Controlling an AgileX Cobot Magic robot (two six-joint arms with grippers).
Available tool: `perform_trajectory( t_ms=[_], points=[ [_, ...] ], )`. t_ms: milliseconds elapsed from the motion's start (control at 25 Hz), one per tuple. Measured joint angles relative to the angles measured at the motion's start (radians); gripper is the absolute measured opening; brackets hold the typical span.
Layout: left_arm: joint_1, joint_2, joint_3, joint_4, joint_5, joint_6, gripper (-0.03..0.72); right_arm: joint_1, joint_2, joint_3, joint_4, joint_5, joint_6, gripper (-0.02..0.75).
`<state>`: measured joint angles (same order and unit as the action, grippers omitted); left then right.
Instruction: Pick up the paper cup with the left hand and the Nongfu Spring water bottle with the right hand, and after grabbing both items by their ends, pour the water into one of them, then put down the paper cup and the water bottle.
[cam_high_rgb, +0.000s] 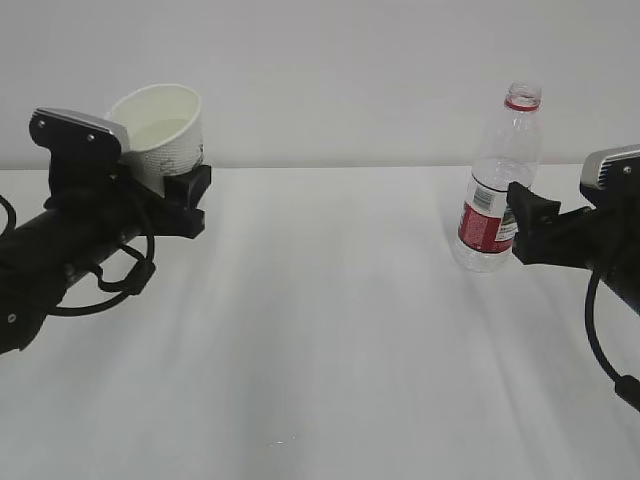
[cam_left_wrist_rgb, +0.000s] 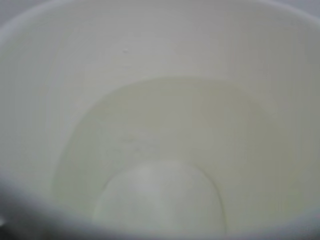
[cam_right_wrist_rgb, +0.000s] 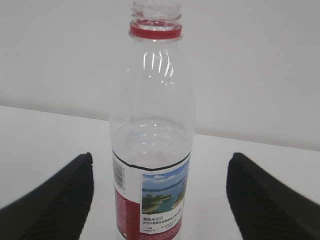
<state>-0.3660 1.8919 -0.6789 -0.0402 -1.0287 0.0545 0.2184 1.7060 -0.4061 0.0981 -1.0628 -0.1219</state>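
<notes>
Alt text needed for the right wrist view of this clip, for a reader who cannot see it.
An uncapped Nongfu Spring water bottle with a red neck ring stands upright on a white table, centred between the right hand's two black fingers, which stand wide apart and clear of it.

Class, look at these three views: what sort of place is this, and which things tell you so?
Probably a robot test bench or lab, not a home. A bare white table stands against a blank wall, and it holds only a capless water bottle, attended by one black robot hand while another holds a paper cup in the air.
</notes>
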Motion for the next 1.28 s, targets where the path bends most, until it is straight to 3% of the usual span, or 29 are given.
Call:
perform_trajectory(
  t_ms=[840,1280],
  points=[
    [0.193,0.000,0.000,-0.012,0.000,0.000,0.498,0.000,0.000,0.000,-0.002,0.000,0.002,0.598],
    [0.267,0.000,0.000,-0.069,0.000,0.000,0.498,0.000,0.000,0.000,-0.002,0.000,0.002,0.596]
  ],
)
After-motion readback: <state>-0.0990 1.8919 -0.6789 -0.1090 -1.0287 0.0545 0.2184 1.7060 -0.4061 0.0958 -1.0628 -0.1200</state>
